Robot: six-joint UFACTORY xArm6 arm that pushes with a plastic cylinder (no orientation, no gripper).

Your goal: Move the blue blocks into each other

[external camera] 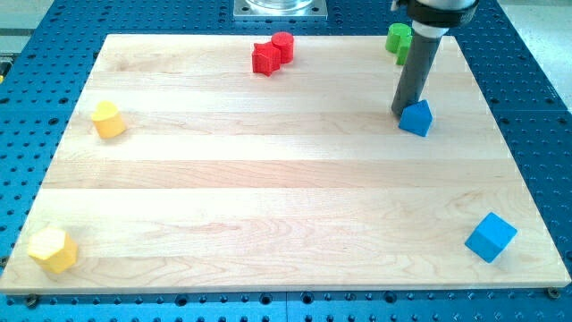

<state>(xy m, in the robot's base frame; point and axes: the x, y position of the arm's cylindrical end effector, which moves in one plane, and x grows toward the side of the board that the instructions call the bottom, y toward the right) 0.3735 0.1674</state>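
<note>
A small blue block (416, 118), roughly triangular, sits at the board's upper right. A blue cube (491, 237) sits at the lower right, well apart from it. My tip (402, 111) is at the upper left side of the small blue block, touching or nearly touching it. The dark rod rises from there toward the view's top.
A green block (399, 38) lies at the top right, partly behind the rod. A red star block (264, 59) and a red cylinder (282, 45) touch at the top middle. Two yellow blocks lie at the left (108, 120) and lower left (53, 249). The wooden board (268, 197) rests on a blue perforated table.
</note>
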